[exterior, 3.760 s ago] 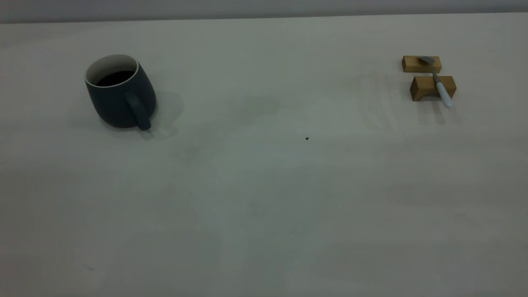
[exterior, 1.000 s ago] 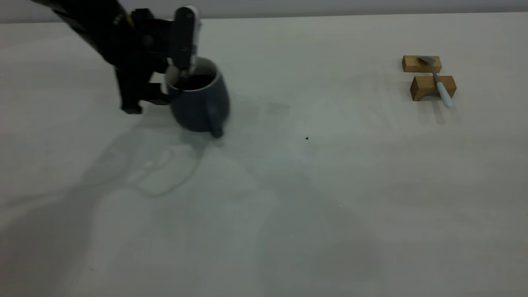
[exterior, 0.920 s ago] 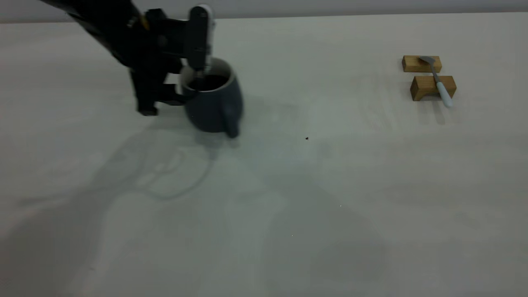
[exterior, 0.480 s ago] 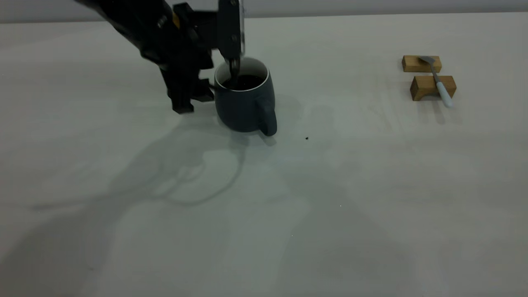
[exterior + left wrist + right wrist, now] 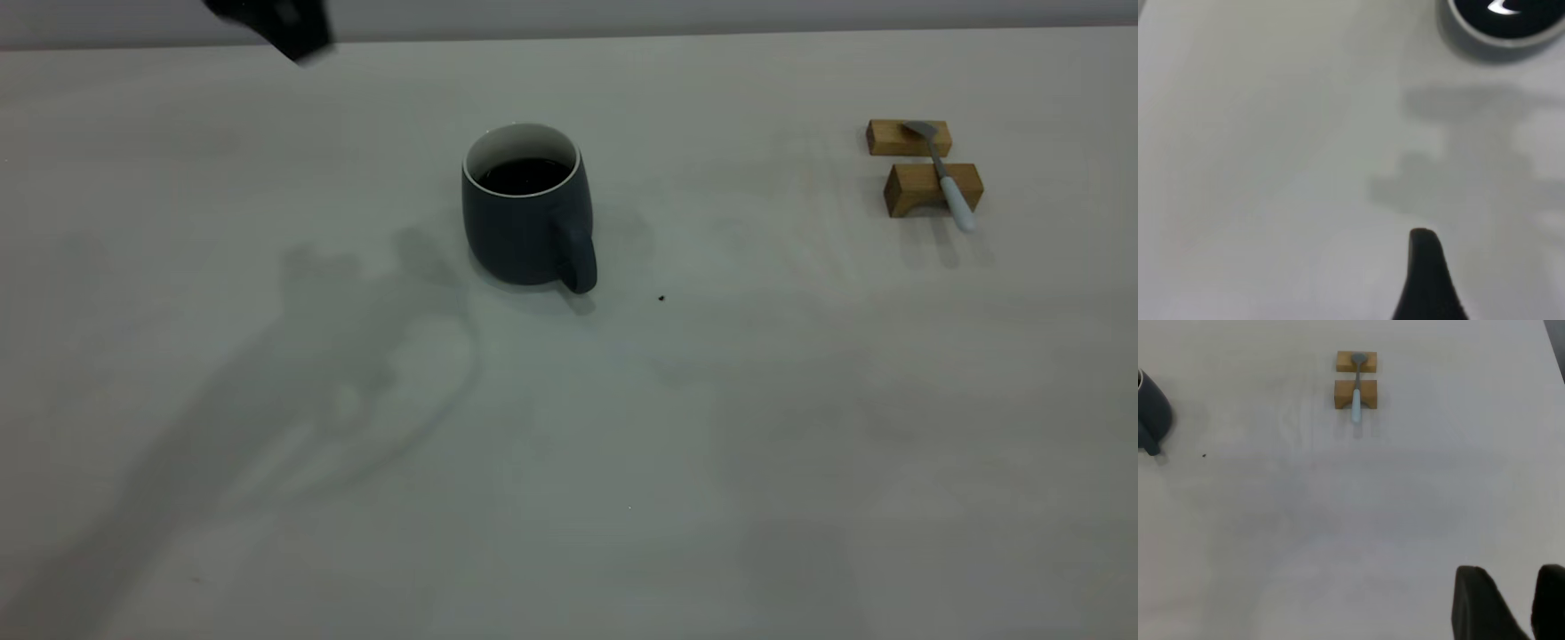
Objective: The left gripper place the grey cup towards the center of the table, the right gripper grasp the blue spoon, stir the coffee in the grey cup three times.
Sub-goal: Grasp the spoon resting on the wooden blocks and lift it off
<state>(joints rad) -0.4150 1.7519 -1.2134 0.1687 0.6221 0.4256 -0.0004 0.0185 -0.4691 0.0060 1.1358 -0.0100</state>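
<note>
The grey cup [image 5: 524, 231] stands upright near the middle of the table [image 5: 569, 427], handle toward the front, with dark coffee [image 5: 523, 175] inside. Nothing touches it. A black part of the left arm [image 5: 277, 27] shows at the far top left, well away from the cup. In the left wrist view one dark finger [image 5: 1426, 273] hangs over bare table, the cup's rim [image 5: 1458, 30] far off; the gripper is open and empty. The blue spoon [image 5: 949, 187] lies across two wooden blocks at the far right. My right gripper [image 5: 1515, 577] hovers far from the spoon [image 5: 1356, 403], open a little, empty.
The two tan wooden blocks [image 5: 909, 138] [image 5: 932, 188] carry the spoon, bowl on the rear one. A tiny black speck [image 5: 661, 298] lies just right of the cup. The left arm's shadow falls on the table's front left. The cup [image 5: 1151, 413] shows at the right wrist view's edge.
The left gripper slid the cup rightward to the table's middle, let go of its rim and rose away to the top left. The spoon and blocks have not moved.
</note>
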